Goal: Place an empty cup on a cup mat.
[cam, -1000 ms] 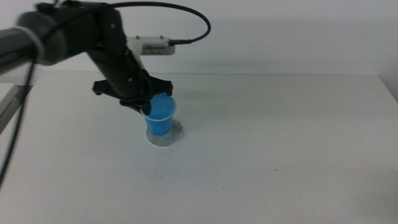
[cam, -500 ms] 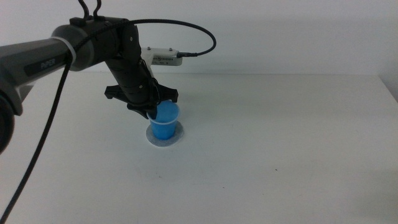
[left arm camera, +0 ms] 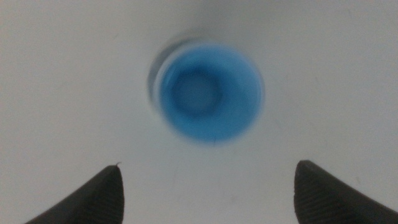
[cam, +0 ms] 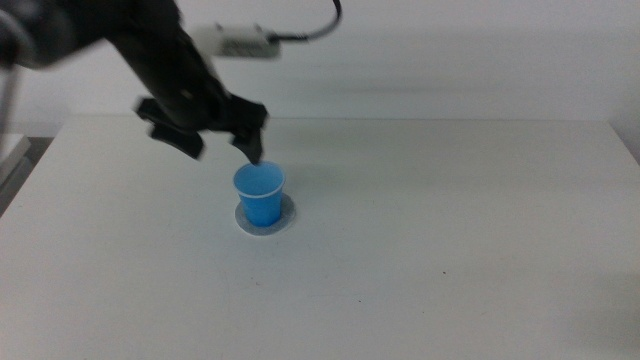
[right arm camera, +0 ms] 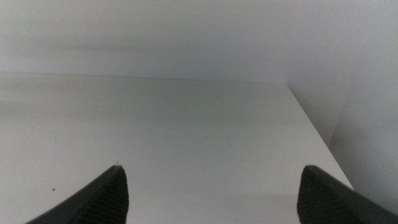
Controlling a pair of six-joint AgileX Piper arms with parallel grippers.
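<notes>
The blue cup (cam: 260,193) stands upright on the grey cup mat (cam: 285,217) near the middle of the table. In the left wrist view the cup (left arm camera: 208,93) is seen from above, empty, with the mat's edge (left arm camera: 155,70) showing beside it. My left gripper (cam: 222,148) is open and empty, raised above and behind the cup, apart from it; its jaws (left arm camera: 208,186) stand wide. My right gripper (right arm camera: 211,193) is open and empty, out of the middle view, over bare table.
The white table (cam: 450,220) stretches to the right and front of the cup. A cable and a white box (cam: 240,42) ride on the left arm. The right wrist view shows the table's far edge (right arm camera: 311,124) against a wall.
My left gripper has let go of the cup, opened and risen away from it, back and to the left. The cup stays on the mat.
</notes>
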